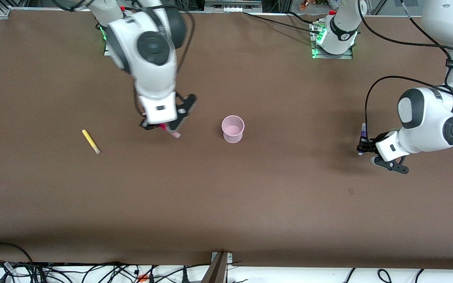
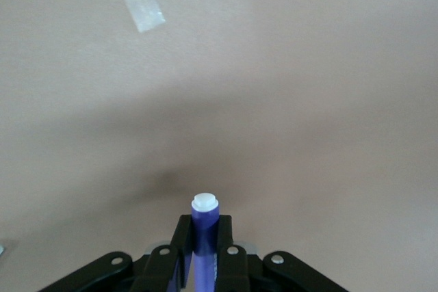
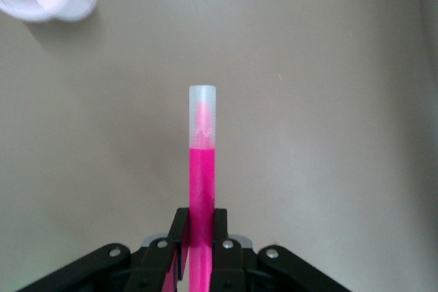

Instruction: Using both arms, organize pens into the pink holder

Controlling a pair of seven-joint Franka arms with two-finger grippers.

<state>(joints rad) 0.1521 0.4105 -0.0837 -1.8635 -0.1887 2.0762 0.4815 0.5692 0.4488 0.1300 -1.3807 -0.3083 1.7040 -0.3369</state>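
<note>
A robotics lab: bolted arm bases on a brown-covered table, loose cables along its edge.

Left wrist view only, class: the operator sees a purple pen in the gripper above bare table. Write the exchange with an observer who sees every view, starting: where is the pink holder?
Observer: The pink holder stands upright mid-table, toward the right arm's end from the left gripper and its purple pen.
Operator: And the right gripper?
Observer: The right gripper is shut on the magenta pen, over the table between the holder and a loose yellow pen.
</note>
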